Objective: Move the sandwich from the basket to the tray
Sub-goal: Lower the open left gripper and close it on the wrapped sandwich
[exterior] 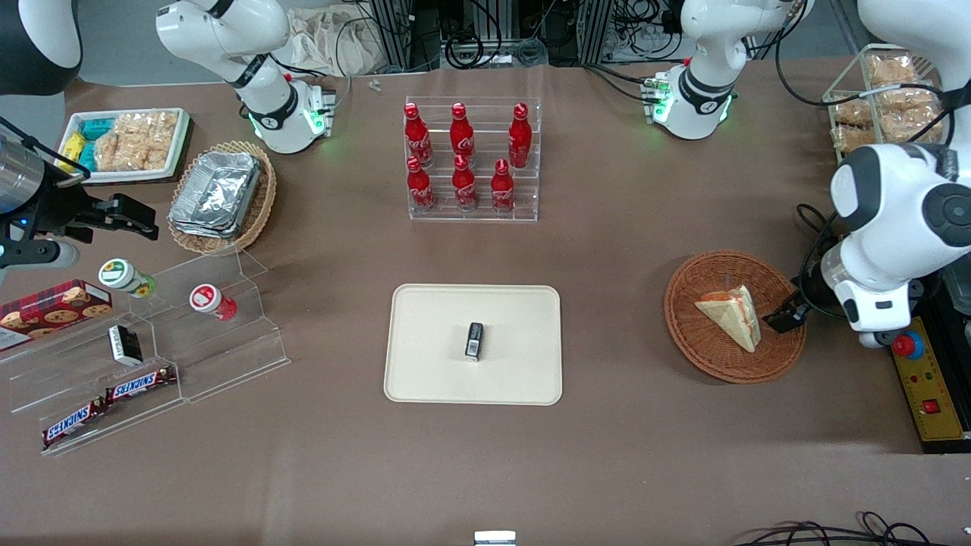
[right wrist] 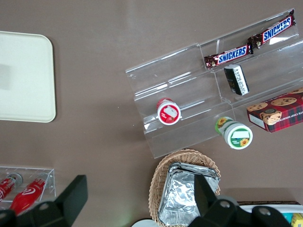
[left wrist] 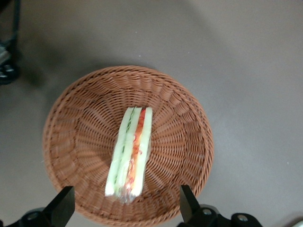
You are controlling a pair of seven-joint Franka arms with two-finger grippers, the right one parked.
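The sandwich (exterior: 730, 315), a pale bread wedge with red-orange and green layers on its cut edge (left wrist: 130, 151), lies in the round reddish-brown wicker basket (exterior: 705, 353) toward the working arm's end of the table. The left arm's gripper (exterior: 785, 315) hovers over the basket's rim (left wrist: 189, 123), well above it. It is open (left wrist: 127, 205), its two black fingers (left wrist: 64, 208) set wide apart with the sandwich well below them and nothing held. The cream tray (exterior: 425, 341) lies mid-table, and a corner of the tray (right wrist: 23, 75) shows in the right wrist view.
A small black object (exterior: 474, 340) sits on the tray. A clear rack of red bottles (exterior: 470, 155) stands farther from the front camera than the tray. Snack shelves (exterior: 144, 356) and a tan basket of foil containers (exterior: 220, 193) lie toward the parked arm's end. A control box (exterior: 929, 387) sits beside the basket.
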